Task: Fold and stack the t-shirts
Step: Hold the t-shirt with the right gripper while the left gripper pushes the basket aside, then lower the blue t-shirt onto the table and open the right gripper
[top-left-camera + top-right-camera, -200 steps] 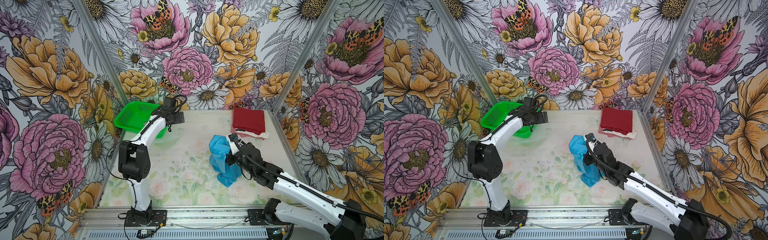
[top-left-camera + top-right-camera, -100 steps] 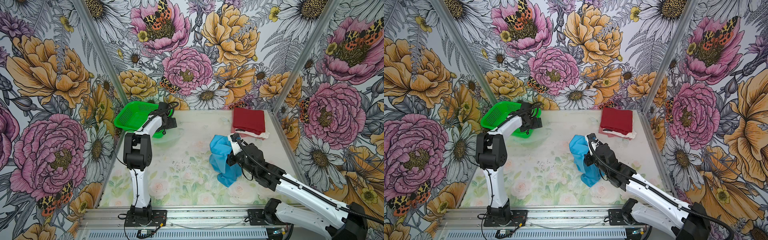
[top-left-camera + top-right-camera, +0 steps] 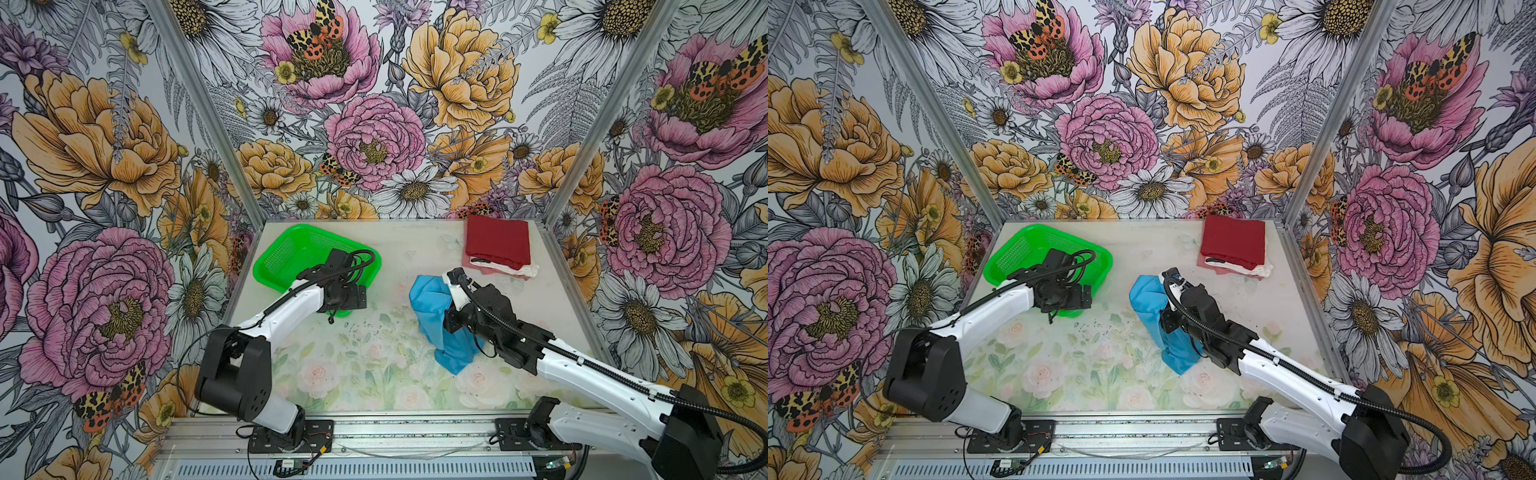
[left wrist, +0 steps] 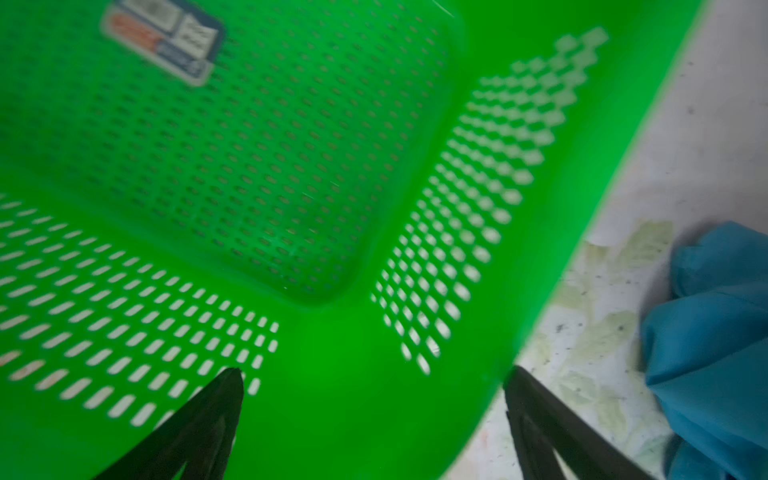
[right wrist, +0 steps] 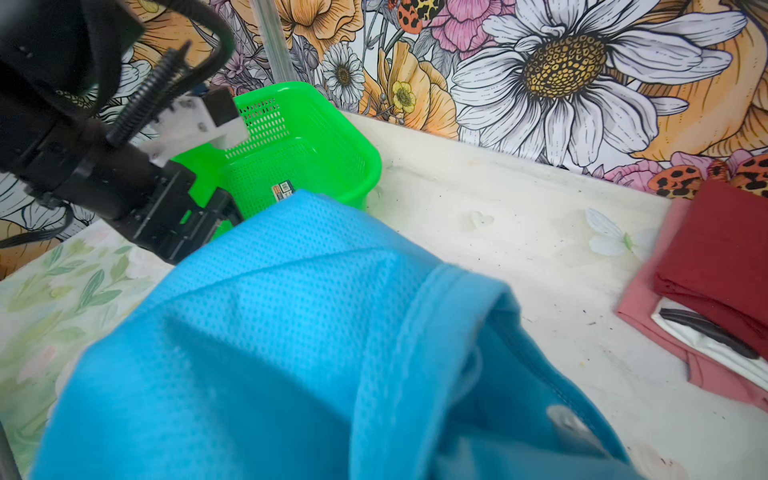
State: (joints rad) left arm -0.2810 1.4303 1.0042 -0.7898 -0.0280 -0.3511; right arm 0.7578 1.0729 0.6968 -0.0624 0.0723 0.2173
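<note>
1. a flower-printed table (image 3: 353, 365) was enclosed by floral walls (image 3: 374, 124).
2. the left arm was bent low towards the green basket (image 3: 291, 249); the left gripper (image 4: 372, 386) was spread wide over its near corner.
3. the right arm was stretched forward to mid-table; the right gripper (image 3: 452, 321) was clamped on the bunched sky-blue shirt (image 3: 428, 299).
4. the dark red shirt (image 3: 496, 239) was stacked on pinkish and white shirts (image 3: 492, 269) in the far right corner.

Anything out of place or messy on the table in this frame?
Yes. In the back right stack, the white t-shirt and pink t-shirt stick out unevenly from under the dark red t-shirt. Dark specks litter the table near its middle. The sky-blue t-shirt is a crumpled bunch, not laid flat.
</note>
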